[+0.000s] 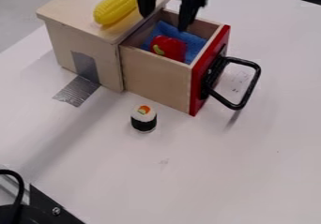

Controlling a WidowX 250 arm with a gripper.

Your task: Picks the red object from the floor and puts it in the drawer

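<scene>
Above the open drawer (pixel 155 80), my jaws stand apart and empty, and with the red toy (pixel 171 48) already inside it on the blue cloth (pixel 195 43), I should lift straight up, slowly, without brushing its sides, before swinging away.

The red object (pixel 176 48), showing a yellow-green patch, is lying on blue cloth (pixel 196 42) inside the open, red-fronted wooden drawer (pixel 156 75).
</scene>
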